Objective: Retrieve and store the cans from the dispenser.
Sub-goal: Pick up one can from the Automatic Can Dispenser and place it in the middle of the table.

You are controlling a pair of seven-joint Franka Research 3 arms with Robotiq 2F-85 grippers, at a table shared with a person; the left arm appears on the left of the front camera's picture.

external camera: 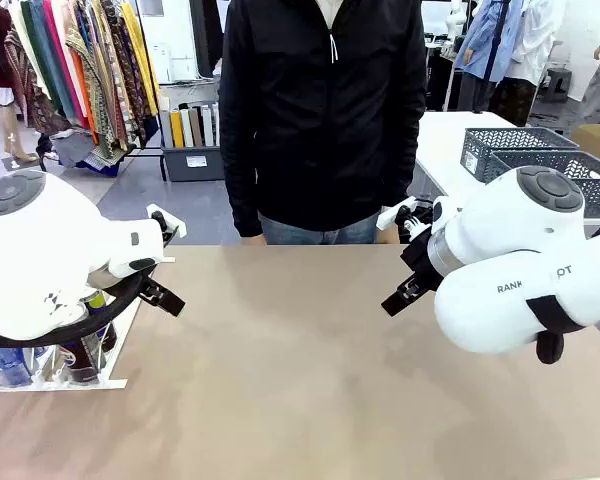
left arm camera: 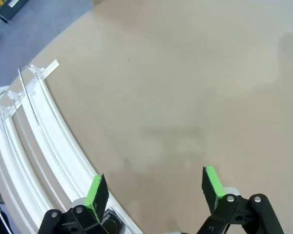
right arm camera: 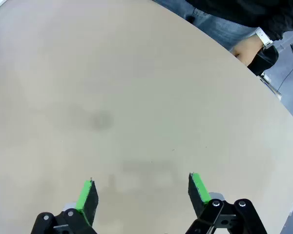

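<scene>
**While both arms hang above it, the desk lies wide open**

Because nothing stands on its middle, the desk [external camera: 300, 380] offers a broad, smooth tan surface with free room from the near edge to the far one. A person [external camera: 320, 110] in a dark zipped jacket and jeans stands close against the far edge. In the right wrist view, one of the person's hands [right arm camera: 246, 47] hangs just past the curved rim of the desk.

The left arm [external camera: 40, 250] and the right arm [external camera: 520, 270], both glossy white and rounded, flank the bare centre and are well apart from each other. Behind the right arm, on a separate white table, sit grey mesh baskets [external camera: 540, 150].

The dispenser [left arm camera: 34, 126] lies flat at the left far corner of the desk. It is made of white plastic, with thin parallel rails and clear stops at the lane ends. The cans [external camera: 84, 358] rest in its near end, dark and blue, mostly hidden behind the left arm.

The left fingers [left arm camera: 211, 184], black with green pads, are spread wide and hold nothing. One pad is over the dispenser's outer rail and the other over bare desk. The right fingers [right arm camera: 198, 187] are equally wide apart and empty, above plain tabletop.
</scene>
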